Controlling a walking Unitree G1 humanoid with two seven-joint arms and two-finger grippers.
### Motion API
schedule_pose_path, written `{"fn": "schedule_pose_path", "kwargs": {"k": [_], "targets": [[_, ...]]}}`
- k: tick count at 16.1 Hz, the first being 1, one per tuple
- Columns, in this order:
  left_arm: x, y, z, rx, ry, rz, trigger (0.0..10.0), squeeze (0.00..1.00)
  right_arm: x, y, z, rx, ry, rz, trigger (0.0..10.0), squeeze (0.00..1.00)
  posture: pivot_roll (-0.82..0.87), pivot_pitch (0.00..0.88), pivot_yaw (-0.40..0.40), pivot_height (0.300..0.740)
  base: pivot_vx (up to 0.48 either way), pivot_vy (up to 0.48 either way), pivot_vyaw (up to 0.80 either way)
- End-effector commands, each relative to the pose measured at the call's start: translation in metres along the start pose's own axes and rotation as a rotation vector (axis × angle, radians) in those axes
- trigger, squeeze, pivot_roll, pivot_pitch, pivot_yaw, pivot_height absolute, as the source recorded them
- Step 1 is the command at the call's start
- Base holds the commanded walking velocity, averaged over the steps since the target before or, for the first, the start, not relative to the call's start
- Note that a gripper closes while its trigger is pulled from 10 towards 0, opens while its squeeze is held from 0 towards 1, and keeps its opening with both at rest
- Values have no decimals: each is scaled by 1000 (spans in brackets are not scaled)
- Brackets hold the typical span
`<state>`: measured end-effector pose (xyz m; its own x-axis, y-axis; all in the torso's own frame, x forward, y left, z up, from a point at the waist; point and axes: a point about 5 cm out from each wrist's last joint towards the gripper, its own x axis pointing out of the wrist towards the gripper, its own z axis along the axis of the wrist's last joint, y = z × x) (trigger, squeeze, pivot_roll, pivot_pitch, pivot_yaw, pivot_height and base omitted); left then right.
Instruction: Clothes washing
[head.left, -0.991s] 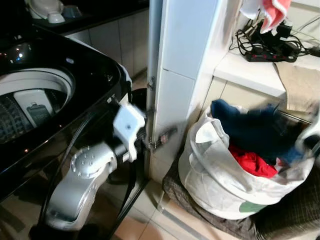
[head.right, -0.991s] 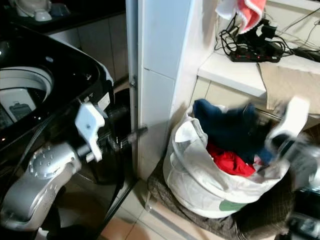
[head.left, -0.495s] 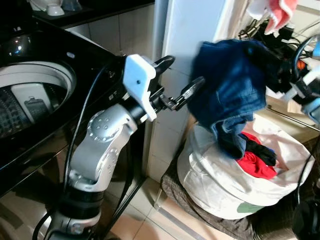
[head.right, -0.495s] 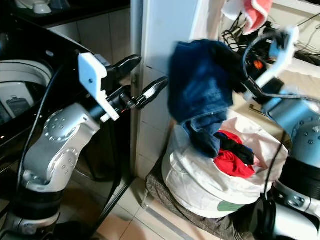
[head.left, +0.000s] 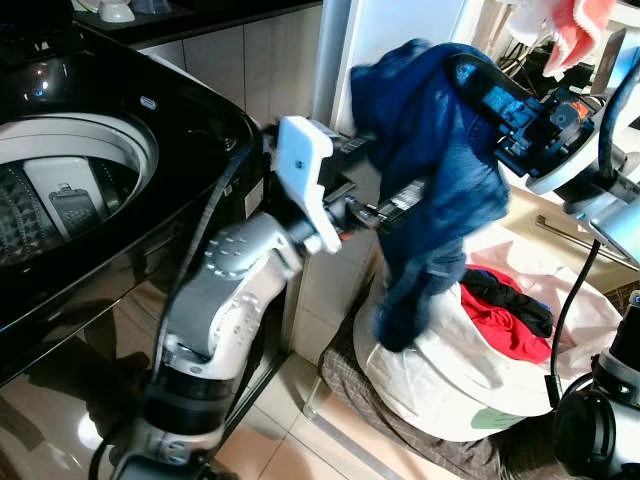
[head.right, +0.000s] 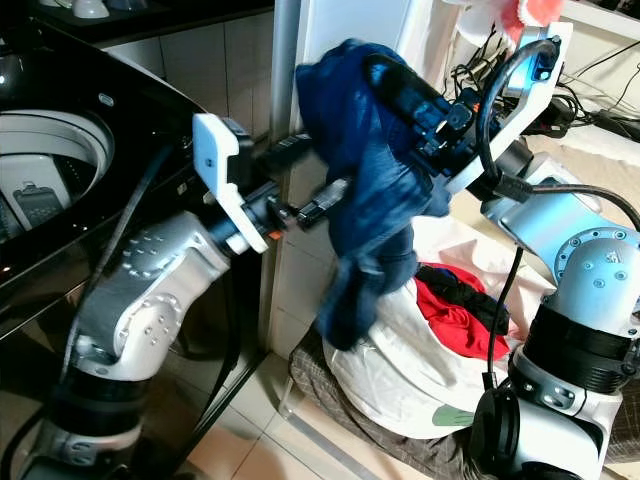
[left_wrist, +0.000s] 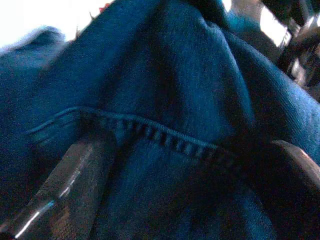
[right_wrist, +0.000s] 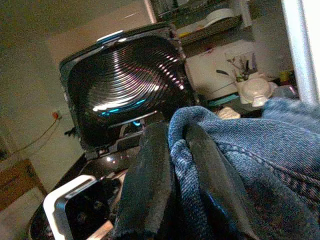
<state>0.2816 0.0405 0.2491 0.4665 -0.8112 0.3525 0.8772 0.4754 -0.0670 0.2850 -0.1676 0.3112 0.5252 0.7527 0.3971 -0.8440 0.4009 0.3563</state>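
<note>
A dark blue denim garment (head.left: 430, 150) hangs in the air above the white laundry basket (head.left: 430, 370), its lower end trailing by the basket's rim. My right gripper (head.right: 385, 75) is shut on a fold at the top of the denim (right_wrist: 260, 150). My left gripper (head.left: 390, 170) reaches in from the washing machine side. It is open, its fingers (left_wrist: 70, 190) spread wide against the denim (left_wrist: 165, 75), which bulges between them. The black top-loading washing machine (head.left: 150, 130) stands at the left with its drum (head.left: 60, 190) open.
A red cloth (head.left: 505, 320) and a black one (head.left: 500, 290) lie in the basket, which sits on a plaid mat (head.left: 350, 370). A white pillar (head.left: 390, 30) stands between machine and basket. Cables (head.right: 590, 110) crowd the shelf behind, under a pink towel (head.left: 575, 25).
The right gripper pulled the denim out of the basket and carried it up and left towards the machine. The left arm rose, and its open fingers now press into the garment.
</note>
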Motion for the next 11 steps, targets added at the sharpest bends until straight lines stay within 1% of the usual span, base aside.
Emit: {"fn": "schedule_pose_path", "kwargs": {"k": [1,2,3,5,6,7,8,9,10,11], "targets": [[4,-11,4,-69,-37,-61,10000,0,-1,4,-1,-17,19,5,0,0,-25,0,-145,740,0,0,0],[6,-17,6,-182,-88,-83,10000,0,-2,4,-4,-18,35,8,0,0,-25,0,-146,740,0,0,0],[7,-15,11,-344,-153,-76,10000,0,-3,5,-6,-15,38,14,0,0,-29,0,-144,740,0,0,0],[3,-8,16,-423,-190,-65,10000,0,-7,4,-8,-19,57,-2,0,0,-30,0,-143,740,0,0,0],[-1,-8,17,-460,-187,-90,10000,0,-8,2,-11,-17,65,-12,0,0,-30,0,-142,740,0,0,0],[-4,-13,17,-507,-177,-135,10000,0,-10,2,-14,-19,79,-18,0,0,-29,0,-142,740,0,0,0],[-7,-23,12,-500,-106,-207,10000,0,-10,2,-15,-16,77,-17,0,0,-27,0,-141,740,0,0,0],[-8,-32,7,-482,-42,-252,10000,0,-10,2,-14,-14,72,-16,0,0,-25,0,-141,740,0,0,0],[-4,-39,-8,-408,81,-237,10000,0,-8,3,-13,-10,59,-10,0,0,-26,0,-138,740,0,0,0],[-1,-35,-20,-339,164,-169,10000,0,-7,3,-13,-9,54,-12,0,0,-26,0,-138,740,0,0,0]]}}
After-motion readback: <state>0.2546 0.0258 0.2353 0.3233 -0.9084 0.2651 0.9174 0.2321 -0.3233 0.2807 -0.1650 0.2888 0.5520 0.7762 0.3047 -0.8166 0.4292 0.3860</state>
